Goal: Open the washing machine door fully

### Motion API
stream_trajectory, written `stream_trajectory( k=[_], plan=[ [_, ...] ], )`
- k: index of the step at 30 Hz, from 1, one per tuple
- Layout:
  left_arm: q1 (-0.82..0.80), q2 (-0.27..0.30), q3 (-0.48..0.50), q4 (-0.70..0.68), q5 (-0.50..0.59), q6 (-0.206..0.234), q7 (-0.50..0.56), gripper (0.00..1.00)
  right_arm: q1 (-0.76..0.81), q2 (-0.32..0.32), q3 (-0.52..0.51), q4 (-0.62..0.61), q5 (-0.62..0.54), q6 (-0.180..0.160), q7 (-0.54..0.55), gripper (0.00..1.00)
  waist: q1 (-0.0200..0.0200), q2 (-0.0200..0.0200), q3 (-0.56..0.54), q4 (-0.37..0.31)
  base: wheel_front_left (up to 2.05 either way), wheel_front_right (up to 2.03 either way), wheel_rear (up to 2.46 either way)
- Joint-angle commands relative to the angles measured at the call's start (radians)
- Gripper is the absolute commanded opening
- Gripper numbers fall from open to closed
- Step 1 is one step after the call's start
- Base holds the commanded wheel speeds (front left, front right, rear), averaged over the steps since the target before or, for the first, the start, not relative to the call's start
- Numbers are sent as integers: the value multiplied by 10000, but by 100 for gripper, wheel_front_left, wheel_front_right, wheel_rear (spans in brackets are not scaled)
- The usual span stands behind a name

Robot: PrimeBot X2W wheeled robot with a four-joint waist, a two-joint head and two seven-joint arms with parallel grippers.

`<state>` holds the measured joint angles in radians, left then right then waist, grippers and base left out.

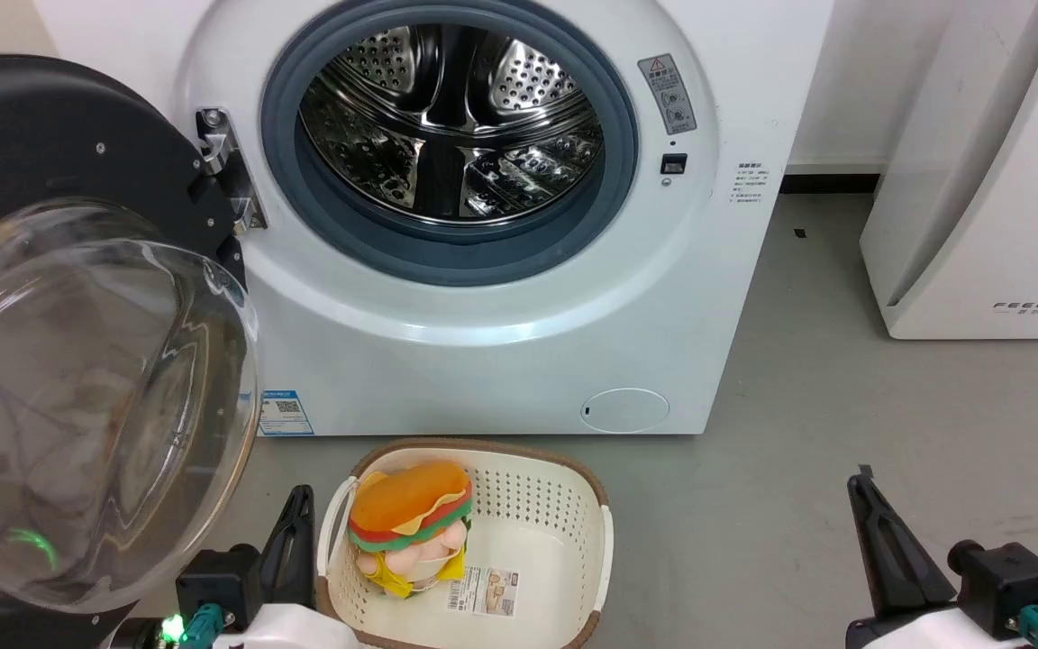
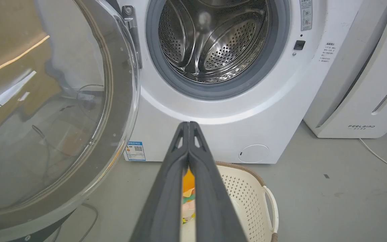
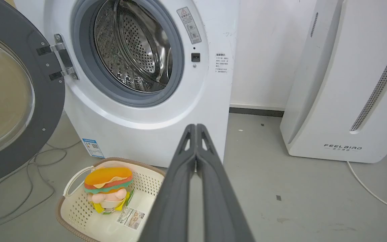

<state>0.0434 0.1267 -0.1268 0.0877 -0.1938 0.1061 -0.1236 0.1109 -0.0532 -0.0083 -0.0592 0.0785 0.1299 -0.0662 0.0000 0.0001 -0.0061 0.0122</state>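
The washing machine door (image 1: 77, 361) stands swung out to the left of the washing machine (image 1: 501, 333), so I judge little swing remains; any last push should land on the dark rim far from the hinge (image 1: 229, 171) and follow its arc, sparing the glass. Left end effector (image 1: 300, 505) and right end effector (image 1: 866, 496) hover low, fingers pressed together, holding and touching nothing
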Motion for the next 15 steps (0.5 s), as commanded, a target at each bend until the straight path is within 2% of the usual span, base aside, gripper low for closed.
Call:
stream_trajectory(
  k=[1, 15],
  plan=[
    [-94, -48, 57, -80, 120, -54, 34, 0, -187, 9, 17, 40, -97, 2, 50, 0, 0, -1, 1, -2, 0, 0, 0],
    [-145, -155, 237, -199, 390, -204, 213, 0, -324, 12, 27, 122, -199, 3, 141, 0, 0, -1, 10, -20, 0, 0, 0]
  ],
)
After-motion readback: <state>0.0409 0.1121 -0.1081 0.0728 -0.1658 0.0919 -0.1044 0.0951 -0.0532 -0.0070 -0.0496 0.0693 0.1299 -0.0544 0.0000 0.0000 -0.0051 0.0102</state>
